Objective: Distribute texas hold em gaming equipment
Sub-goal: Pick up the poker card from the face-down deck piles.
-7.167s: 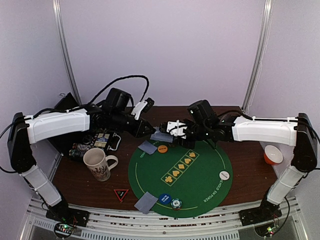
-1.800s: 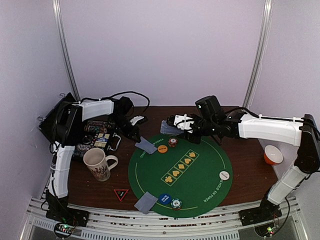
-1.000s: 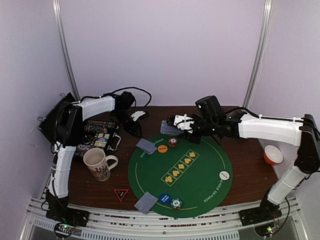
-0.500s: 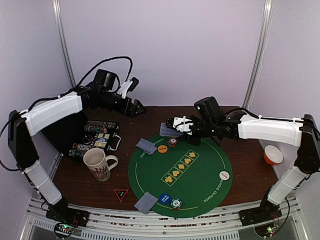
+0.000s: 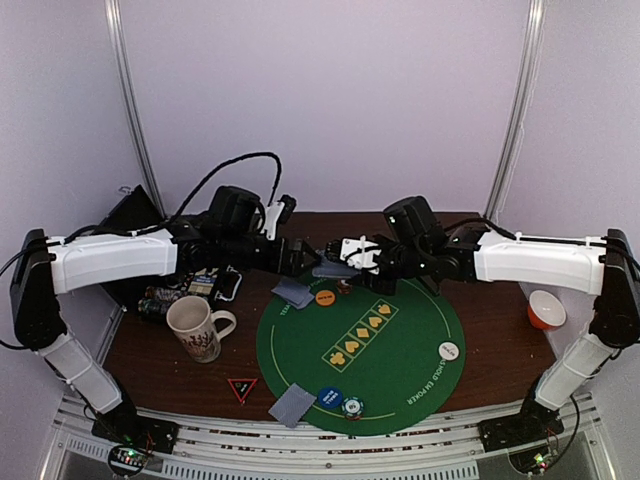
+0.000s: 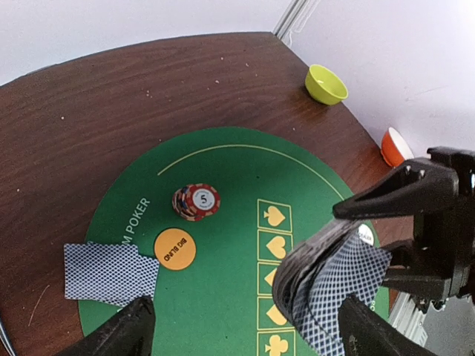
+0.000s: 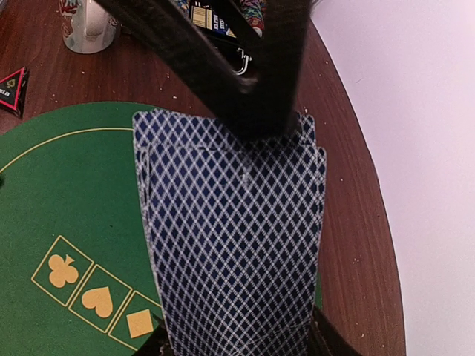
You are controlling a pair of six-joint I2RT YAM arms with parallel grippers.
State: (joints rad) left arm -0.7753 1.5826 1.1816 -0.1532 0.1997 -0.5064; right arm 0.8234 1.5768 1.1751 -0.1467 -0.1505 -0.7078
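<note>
Over the far edge of the green mat [image 5: 400, 370], the right gripper [image 5: 340, 258] pinches the deck of playing cards [image 7: 230, 245]; the left gripper [image 6: 245, 334], jaws spread wide, hovers just beside it.

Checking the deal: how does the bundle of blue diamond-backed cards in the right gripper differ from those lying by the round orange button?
The held deck is thick, bowed and lifted in the right gripper. The dealt cards are few and flat, straddling the edge of the green mat. Both show blue diamond backs.
</note>
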